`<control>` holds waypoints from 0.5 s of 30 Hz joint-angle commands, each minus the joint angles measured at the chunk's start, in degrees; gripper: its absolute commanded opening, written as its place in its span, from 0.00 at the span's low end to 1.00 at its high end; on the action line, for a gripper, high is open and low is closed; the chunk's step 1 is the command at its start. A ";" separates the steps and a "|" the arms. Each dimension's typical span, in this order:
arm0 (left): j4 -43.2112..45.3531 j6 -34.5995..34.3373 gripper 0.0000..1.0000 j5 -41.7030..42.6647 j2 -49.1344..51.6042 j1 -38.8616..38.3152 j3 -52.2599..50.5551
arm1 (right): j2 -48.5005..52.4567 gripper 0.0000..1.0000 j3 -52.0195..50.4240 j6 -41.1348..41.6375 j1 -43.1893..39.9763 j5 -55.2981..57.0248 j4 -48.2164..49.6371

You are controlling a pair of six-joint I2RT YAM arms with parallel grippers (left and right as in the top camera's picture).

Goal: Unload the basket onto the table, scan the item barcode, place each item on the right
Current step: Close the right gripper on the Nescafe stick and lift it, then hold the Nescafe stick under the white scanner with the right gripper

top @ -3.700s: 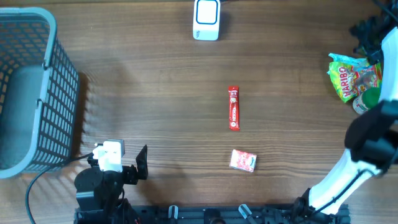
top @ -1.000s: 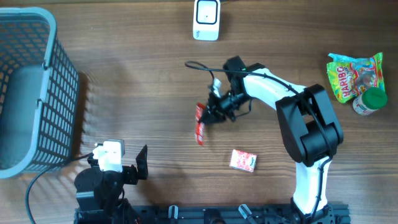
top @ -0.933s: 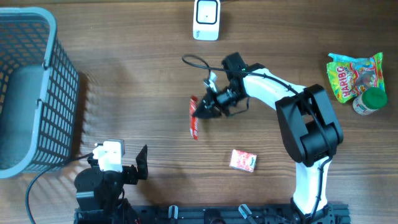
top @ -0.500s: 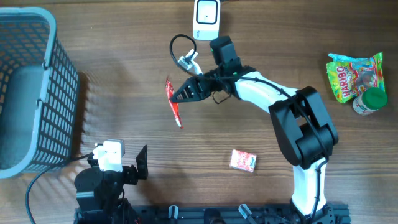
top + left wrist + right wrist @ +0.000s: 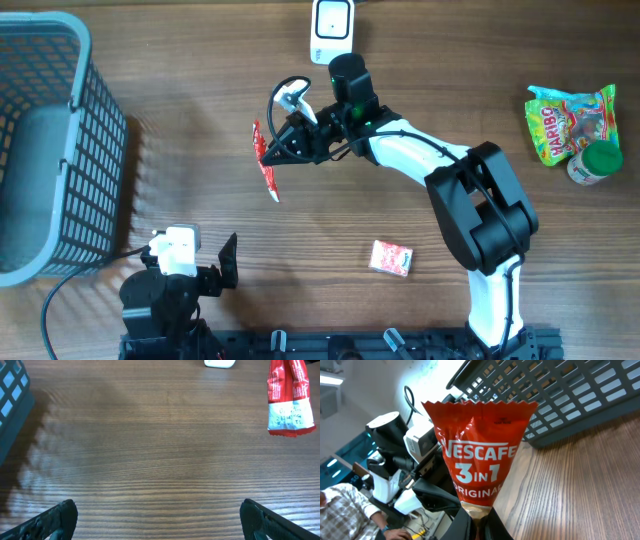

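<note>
- Overhead view, item 1: right gripper, reached out to about 11 o'clock of the table's middle, jaws pinched tight on a red coffee sachet. The sachet's free end points toward 6 o'clock.
- Item 2: white scanner, at 12 o'clock by the far edge, near the right arm's wrist.
- Item 3: grey basket, at 9 o'clock, well apart from the sachet.
- Item 4: small red-and-white box, flat on the table at 5 o'clock.
- Item 5: gummy bag with a green-capped bottle touching it, at 2 o'clock.
- Left wrist view: left gripper, jaws spread wide, nothing between them, only bare wood. The sachet hangs at 1 o'clock with its printed white end lowest; the basket is at 10 o'clock.
- Right wrist view: right gripper at 6 o'clock, closed on the sachet's lower end, "NESCAFE 3 IN 1" facing the lens. The basket is at 1 o'clock.
</note>
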 commanded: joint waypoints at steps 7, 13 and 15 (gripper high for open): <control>0.11 0.63 1.00 -0.11 -0.52 -0.26 -0.42 | 0.70 0.04 0.04 -2.75 0.07 -3.61 0.37; 0.11 0.66 1.00 -0.11 -0.52 -0.26 -0.42 | 0.79 0.05 -0.15 -5.57 0.07 1.57 -0.28; 0.09 0.66 1.00 -0.11 -0.52 -0.26 -0.42 | 0.79 0.04 -0.22 -5.62 0.07 4.76 -1.38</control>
